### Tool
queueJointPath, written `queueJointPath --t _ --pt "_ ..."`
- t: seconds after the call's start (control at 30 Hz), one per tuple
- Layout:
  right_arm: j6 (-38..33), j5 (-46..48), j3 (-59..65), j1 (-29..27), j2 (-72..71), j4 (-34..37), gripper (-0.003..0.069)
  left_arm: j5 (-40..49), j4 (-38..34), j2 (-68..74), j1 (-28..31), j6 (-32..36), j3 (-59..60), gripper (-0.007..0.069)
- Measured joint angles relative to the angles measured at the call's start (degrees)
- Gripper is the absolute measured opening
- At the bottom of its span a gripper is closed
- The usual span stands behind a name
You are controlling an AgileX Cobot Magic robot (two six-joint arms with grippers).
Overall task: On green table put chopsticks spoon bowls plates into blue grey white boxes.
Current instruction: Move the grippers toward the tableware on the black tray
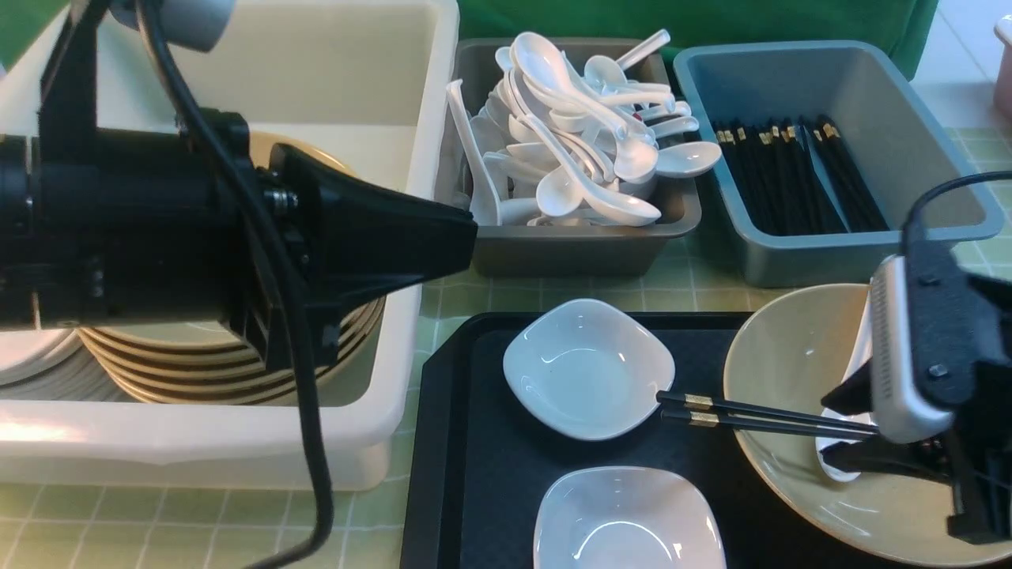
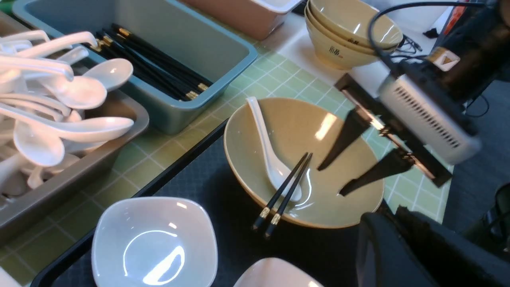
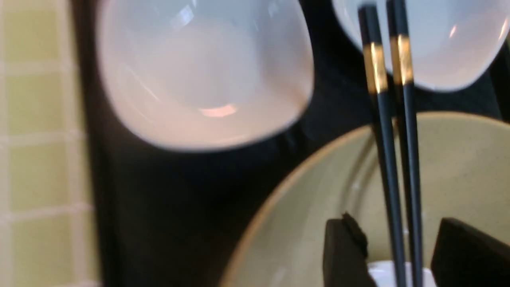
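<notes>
A pair of black chopsticks (image 1: 759, 415) (image 2: 285, 193) lies across the rim of a tan bowl (image 1: 791, 356) on the black tray (image 1: 474, 442). Their tips rest on a white spoon (image 2: 267, 147) inside the bowl. My right gripper (image 1: 830, 427) (image 3: 394, 223) is open over the bowl. In the right wrist view the chopsticks (image 3: 392, 159) run between its fingers with a gap on each side. My left gripper (image 1: 470, 229) is shut and empty above the white box (image 1: 379, 95), which holds stacked plates (image 1: 198, 356).
Two white square bowls (image 1: 589, 367) (image 1: 628, 521) sit on the tray. Behind it are the grey box (image 1: 577, 245) heaped with spoons and the blue box (image 1: 870, 118) with chopsticks. A stack of tan bowls (image 2: 350, 36) and a pink box (image 2: 247, 12) stand beyond.
</notes>
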Motion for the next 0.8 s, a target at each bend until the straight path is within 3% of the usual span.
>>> queueJointPath --t 0.17,0.67,0.8 --pt "-0.32 -3.16 -2.54 1.21 5.94 -4.47 0.0323 0.20 0.19 0.06 0.00 0.00 -0.06 -0.0001" --pt "-1.28 -1.13 -7.79 1.28 18.01 -5.44 0.0322 0.80 1.43 0.06 0.00 0.00 -0.06 -0.0001" --pt "-1.28 -1.13 -7.79 1.28 19.10 -5.44 0.0275 0.80 1.51 0.06 0.00 0.00 -0.11 -0.0001"
